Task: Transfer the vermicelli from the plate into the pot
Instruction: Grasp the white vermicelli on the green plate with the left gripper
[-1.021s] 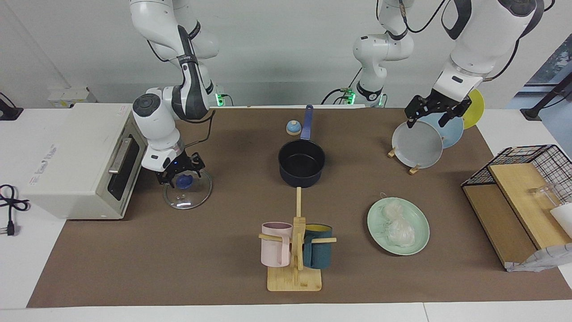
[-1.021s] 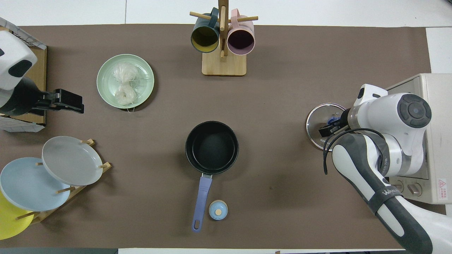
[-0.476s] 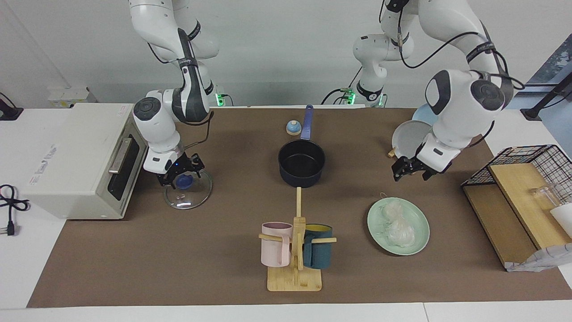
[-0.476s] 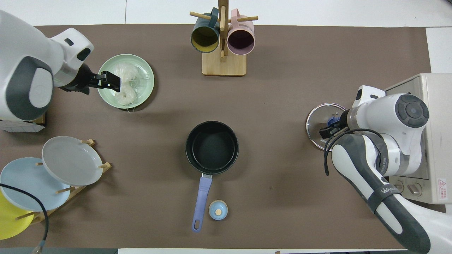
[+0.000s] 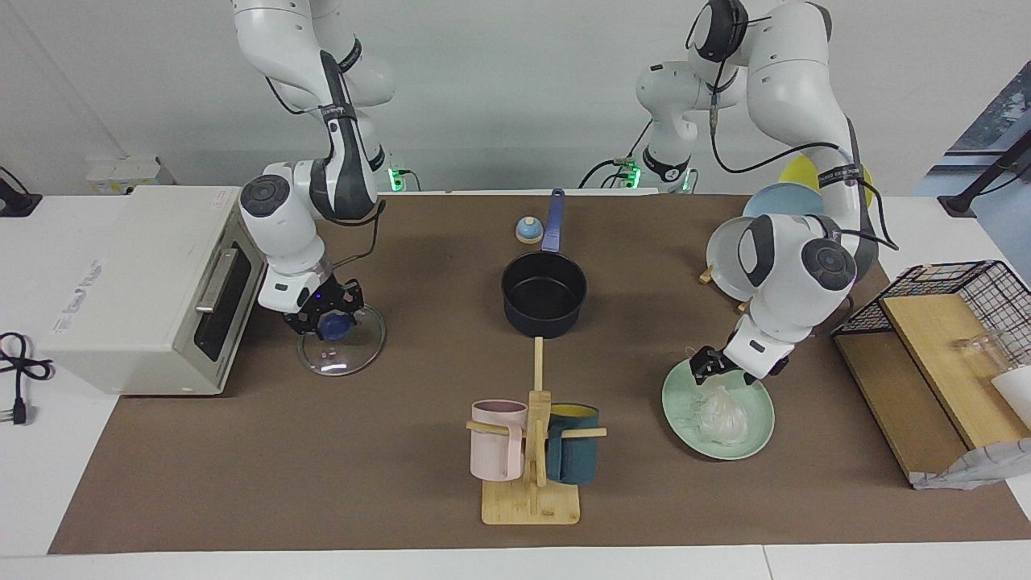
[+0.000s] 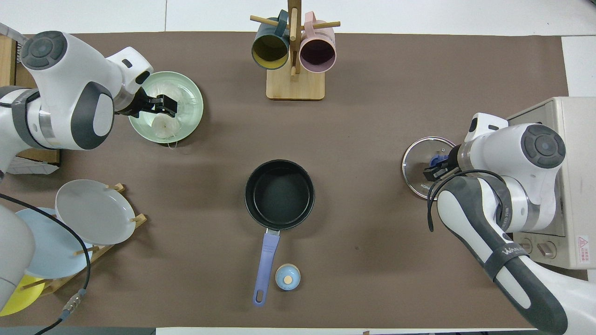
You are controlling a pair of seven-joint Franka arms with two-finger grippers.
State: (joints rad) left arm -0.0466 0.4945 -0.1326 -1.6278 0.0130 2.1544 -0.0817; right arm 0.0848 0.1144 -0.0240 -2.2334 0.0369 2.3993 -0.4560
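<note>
Task was at an early stage: the vermicelli (image 5: 719, 412) still lay on the mint-green plate (image 5: 757, 441), w/ none in the pot (image 5: 544, 300). Pot sat mid-counter, lid off, black interior bare, blue handle pointing toward the robots. Plate stood toward the left arm's end of the counter, farther from the robots than the pot.

Left end effector (image 5: 709, 372) was low over the middle of the plate, right at the upper part of the noodle tangle. Its fingers read as wide apart, nothing held; whether the tips touched strands couldn't be told. In the overhead view it covered part of the tangle (image 6: 164, 122).

Right end effector (image 5: 322, 316) was down at the blue knob of the glass lid (image 5: 342, 345), which lay flat on the counter (image 5: 242, 451) in front of the toaster oven (image 5: 129, 290). Its fingertips were closing around/at the knob; whether they truly gripped it wasn't clear. Probably picking up the lid, not part of the transfer itself.

Done so far, by the look of it: pot uncovered, left arm brought in to the plate. Left to do: close on the tangle, lift, carry over the pot, release. Loose strands stuck out past the plate rim and might trail or snag on the lift.
</note>
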